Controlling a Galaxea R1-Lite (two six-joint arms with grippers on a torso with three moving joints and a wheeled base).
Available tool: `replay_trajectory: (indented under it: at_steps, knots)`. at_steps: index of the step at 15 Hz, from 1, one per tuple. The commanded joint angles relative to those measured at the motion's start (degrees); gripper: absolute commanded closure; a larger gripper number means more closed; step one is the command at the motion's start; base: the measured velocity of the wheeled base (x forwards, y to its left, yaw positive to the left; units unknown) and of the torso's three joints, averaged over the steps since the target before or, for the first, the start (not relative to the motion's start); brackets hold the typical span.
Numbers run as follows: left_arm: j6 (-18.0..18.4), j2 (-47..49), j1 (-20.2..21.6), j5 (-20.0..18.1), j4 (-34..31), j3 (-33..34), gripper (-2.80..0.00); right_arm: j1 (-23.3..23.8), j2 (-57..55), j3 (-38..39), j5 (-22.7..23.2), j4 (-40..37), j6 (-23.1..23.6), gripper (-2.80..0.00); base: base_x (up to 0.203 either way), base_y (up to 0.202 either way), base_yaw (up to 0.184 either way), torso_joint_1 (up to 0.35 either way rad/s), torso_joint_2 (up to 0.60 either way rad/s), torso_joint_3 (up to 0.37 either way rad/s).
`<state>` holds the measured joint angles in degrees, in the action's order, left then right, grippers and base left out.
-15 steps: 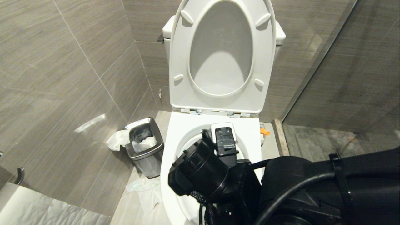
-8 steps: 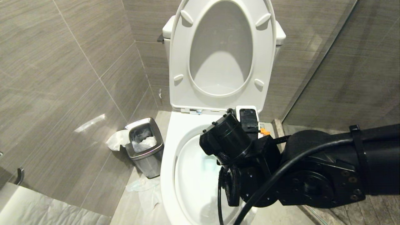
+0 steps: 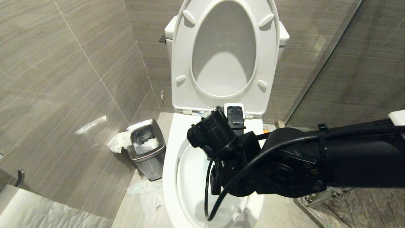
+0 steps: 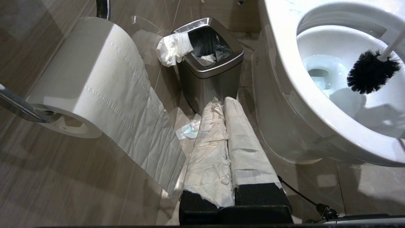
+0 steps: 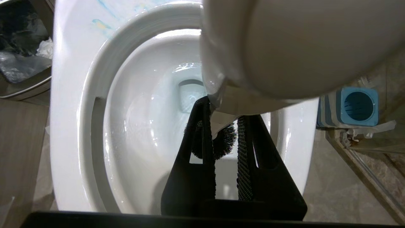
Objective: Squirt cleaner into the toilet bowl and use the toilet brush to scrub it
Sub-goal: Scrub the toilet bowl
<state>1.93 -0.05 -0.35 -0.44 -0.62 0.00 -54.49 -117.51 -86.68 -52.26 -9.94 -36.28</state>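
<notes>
Nearest, black right gripper [image 5: 226, 148] over the bowl, jaws narrowed around the slim white plastic handle of the toilet brush [image 4: 370, 71] — probably held steep so the bushy black bristle head reaches down the wall. Bristles inside the glossy white ceramic toilet bowl [image 3: 172, 164], near its right rim, above the water. Blue cleaner streaks at the back rim. Left gripper [image 4: 227, 142] shut, empty, parked low beside the bowl's left edge. Farther left — small steel bin [image 3: 147, 147], loose paper; blue-and-grey striped holder [image 5: 359, 106] beyond the right rim. Arm blocks the head view.
</notes>
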Motion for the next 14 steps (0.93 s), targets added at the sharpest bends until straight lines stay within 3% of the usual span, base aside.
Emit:
replay_trajectory:
  at_steps: [1,9,14]
  knots:
    - [0.01,0.05,0.0,0.0,0.01,0.18,0.0,0.72,-3.67,-1.69,-0.3,-0.08,-0.13,0.0,0.0,0.0,0.0,0.0,0.0,0.0]
    - [0.01,0.05,0.0,0.0,0.01,0.18,0.0,3.97,-14.66,-13.08,-0.39,-0.18,0.2,0.0,0.0,0.0,0.0,0.0,0.0,0.0]
    - [0.01,0.05,0.0,0.0,0.01,0.18,0.0,3.95,-9.76,-17.35,-0.67,-0.25,5.45,0.0,0.0,0.0,0.0,0.0,0.0,0.0]
